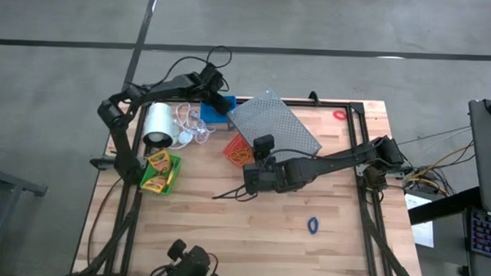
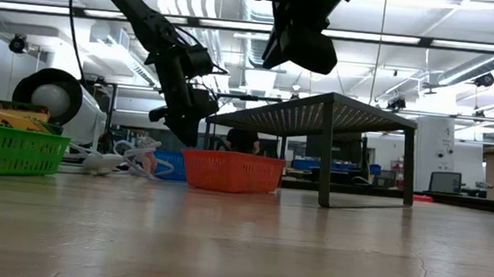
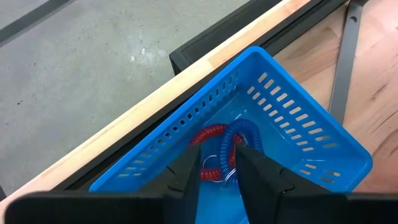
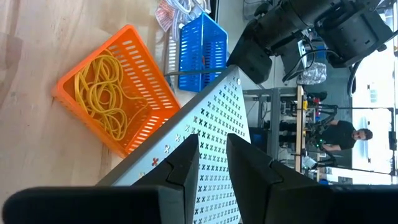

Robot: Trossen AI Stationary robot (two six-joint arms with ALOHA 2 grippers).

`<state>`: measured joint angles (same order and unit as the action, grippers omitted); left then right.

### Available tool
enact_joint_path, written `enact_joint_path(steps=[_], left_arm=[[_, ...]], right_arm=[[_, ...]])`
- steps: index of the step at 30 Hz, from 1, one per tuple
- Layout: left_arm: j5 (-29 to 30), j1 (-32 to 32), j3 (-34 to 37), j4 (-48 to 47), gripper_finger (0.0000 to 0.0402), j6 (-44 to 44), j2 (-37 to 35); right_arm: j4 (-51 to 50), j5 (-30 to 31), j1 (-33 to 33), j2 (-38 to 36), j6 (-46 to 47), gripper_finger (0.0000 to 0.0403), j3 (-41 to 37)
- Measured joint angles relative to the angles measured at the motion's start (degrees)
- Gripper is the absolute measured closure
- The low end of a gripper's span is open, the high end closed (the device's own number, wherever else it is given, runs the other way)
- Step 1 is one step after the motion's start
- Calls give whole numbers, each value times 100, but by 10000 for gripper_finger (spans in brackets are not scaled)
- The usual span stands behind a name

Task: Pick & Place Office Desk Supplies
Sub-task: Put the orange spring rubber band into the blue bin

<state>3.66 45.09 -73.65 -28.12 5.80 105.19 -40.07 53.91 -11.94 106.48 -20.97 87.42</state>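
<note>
At the left edge of the desk point(image 1: 226, 236) sits the green bin point(image 1: 172, 175), and both yellow-and-green crayon boxes point(image 1: 156, 171) lie in it. Just behind it lies the white lamp point(image 1: 157, 123) with its cord point(image 1: 190, 129) spilling toward the middle.

My left gripper point(image 3: 217, 163) hangs over the blue bin point(image 1: 214, 114) at the far edge of the desk, just beside the grey rack point(image 1: 274, 123). Its fingers point(image 3: 189, 168) stand a little apart with nothing between them, and they point down into the bin. On the bin's floor, right under the fingertips, lie a red ring band point(image 3: 206, 138) and a blue ring band point(image 3: 236, 134), touching each other.

To the right of the blue bin, the red-orange bin point(image 1: 238, 151) sits against the near corner of the rack, with a tangle of yellow rubber bands point(image 4: 107, 93) inside it.

My right gripper point(image 4: 212, 158) is in the middle of the desk, beside the red-orange bin, raised above the desk and aimed at the rack's perforated top. Its fingers point(image 4: 185, 163) are slightly parted and hold nothing.

Farther right, a second blue ring band point(image 1: 313, 226) lies alone on the bare wood toward the near edge, well apart from everything else. Another red ring band point(image 1: 339, 115) lies near the far right corner, past the rack.
</note>
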Motion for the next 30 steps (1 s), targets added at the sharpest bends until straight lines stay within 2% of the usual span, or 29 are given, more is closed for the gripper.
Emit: enact_joint_path(steps=[7, 13, 15, 20, 25, 30], left_arm=[[-61, -1, -50, -26, 297, -316, -80], [-86, -26, -59, -45, 297, -302, -683], [-90, -90, -59, -80, 297, -299, -1005], [-131, -415, -59, -304, 297, -266, -1979], [-133, -962, -57, -401, 297, -236, -3079], [-157, -1778, 194, -384, 297, -228, -4143]], right_arm=[[7, -1, 0, 0, 110, 330, 0], [-24, -58, 42, -99, 582, 328, -2], [-31, -187, 54, -178, 594, 330, -2], [-44, -941, 71, -501, 650, 332, -2], [-545, -895, 92, -1014, 1150, 328, -2], [-1392, -889, 159, -1677, 2325, 330, -2]])
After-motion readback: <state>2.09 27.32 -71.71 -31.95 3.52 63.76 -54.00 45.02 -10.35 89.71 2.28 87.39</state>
